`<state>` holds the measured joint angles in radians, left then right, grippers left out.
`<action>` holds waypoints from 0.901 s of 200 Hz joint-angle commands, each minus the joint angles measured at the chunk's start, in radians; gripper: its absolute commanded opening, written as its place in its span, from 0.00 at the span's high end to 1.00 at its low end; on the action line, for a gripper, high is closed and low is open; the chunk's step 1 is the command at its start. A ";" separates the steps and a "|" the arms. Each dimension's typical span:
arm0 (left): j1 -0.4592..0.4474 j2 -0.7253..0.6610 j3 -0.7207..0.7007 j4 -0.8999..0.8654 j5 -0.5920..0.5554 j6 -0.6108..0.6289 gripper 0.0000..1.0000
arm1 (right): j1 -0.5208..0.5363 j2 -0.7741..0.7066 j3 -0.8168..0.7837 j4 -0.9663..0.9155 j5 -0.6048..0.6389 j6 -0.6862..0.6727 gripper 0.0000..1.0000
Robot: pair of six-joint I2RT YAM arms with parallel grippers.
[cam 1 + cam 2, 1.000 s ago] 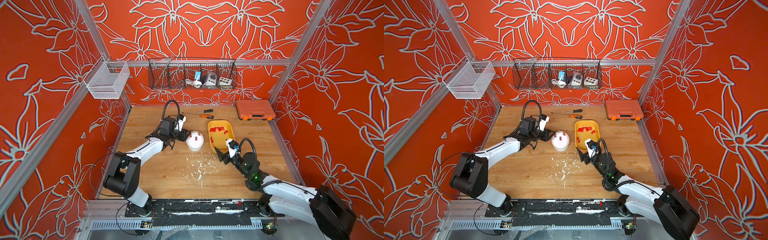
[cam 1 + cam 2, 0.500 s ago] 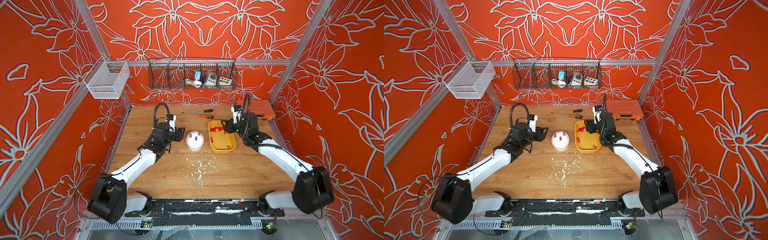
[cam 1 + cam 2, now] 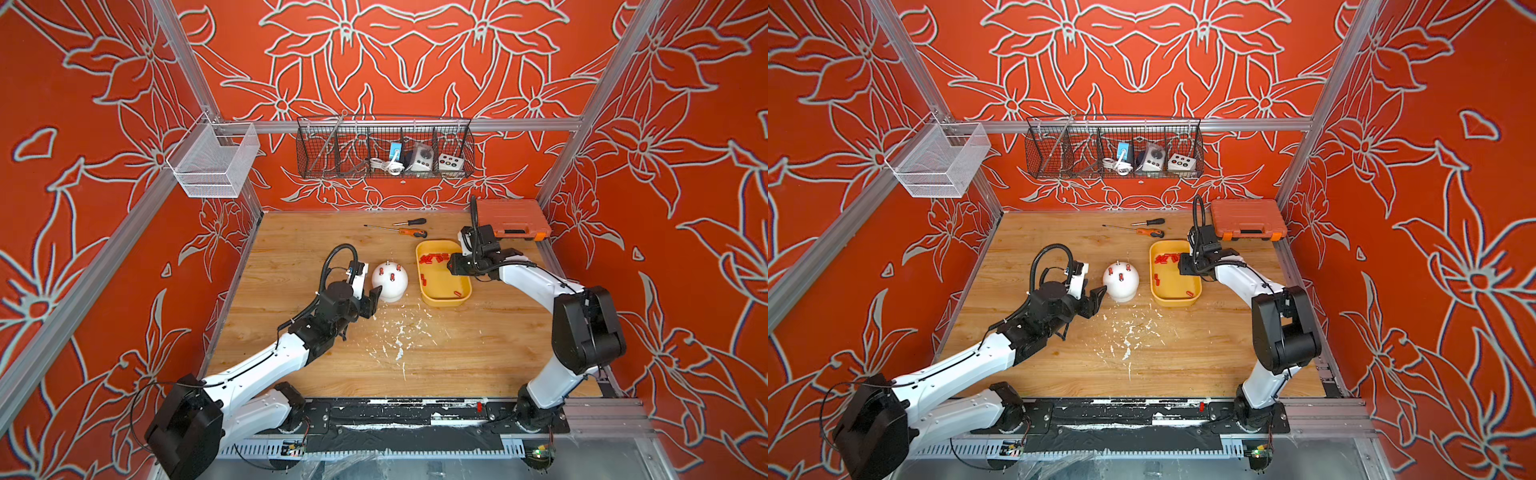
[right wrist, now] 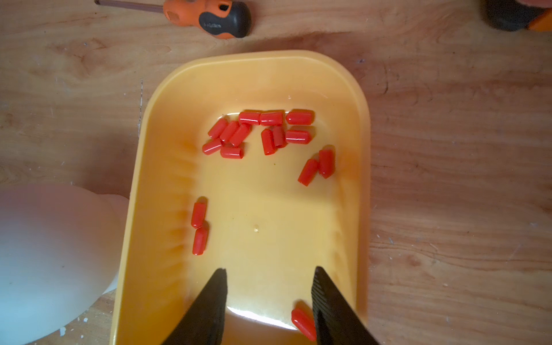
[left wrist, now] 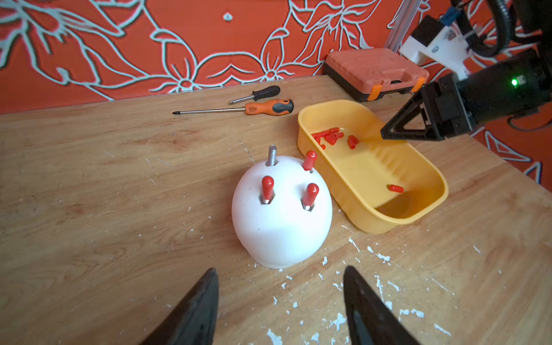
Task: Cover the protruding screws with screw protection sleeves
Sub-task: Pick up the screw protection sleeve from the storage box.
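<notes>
Left hand gapes before protruding screws pointing upward.

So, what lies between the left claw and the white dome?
Only bare wooden table with a few white flakes lies between the left claw and the dome, seen in the left wrist view.

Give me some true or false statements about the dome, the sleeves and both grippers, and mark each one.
1. Three red sleeves stand upright on the white dome. True.
2. Every screw is covered. False: one grey screw stands bare.
3. The right gripper is over the yellow tray, jaws apart, holding nothing. True.
4. The left gripper is clamped on the dome. False: it is open, clear of the dome.
</notes>
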<state>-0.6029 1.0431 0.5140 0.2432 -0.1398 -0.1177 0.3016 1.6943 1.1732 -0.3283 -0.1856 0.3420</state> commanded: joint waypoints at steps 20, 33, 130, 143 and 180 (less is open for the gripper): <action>-0.008 -0.113 -0.105 0.086 -0.016 0.058 0.29 | -0.001 0.069 0.069 -0.058 -0.017 0.001 0.57; -0.008 -0.124 -0.125 0.080 0.005 0.091 0.29 | 0.002 0.097 0.100 -0.071 -0.034 -0.008 0.60; -0.008 0.006 -0.177 0.237 0.094 0.174 0.30 | 0.048 0.358 0.422 -0.255 0.203 -0.020 0.62; -0.008 0.003 -0.166 0.225 0.108 0.162 0.31 | 0.047 0.377 0.444 -0.246 0.206 -0.035 0.63; -0.008 -0.025 -0.172 0.212 0.113 0.162 0.30 | 0.049 0.440 0.497 -0.201 0.122 -0.137 0.67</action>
<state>-0.6041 1.0458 0.3275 0.4347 -0.0437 0.0376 0.3473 2.0933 1.6268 -0.5438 -0.0257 0.2825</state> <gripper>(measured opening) 0.694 0.346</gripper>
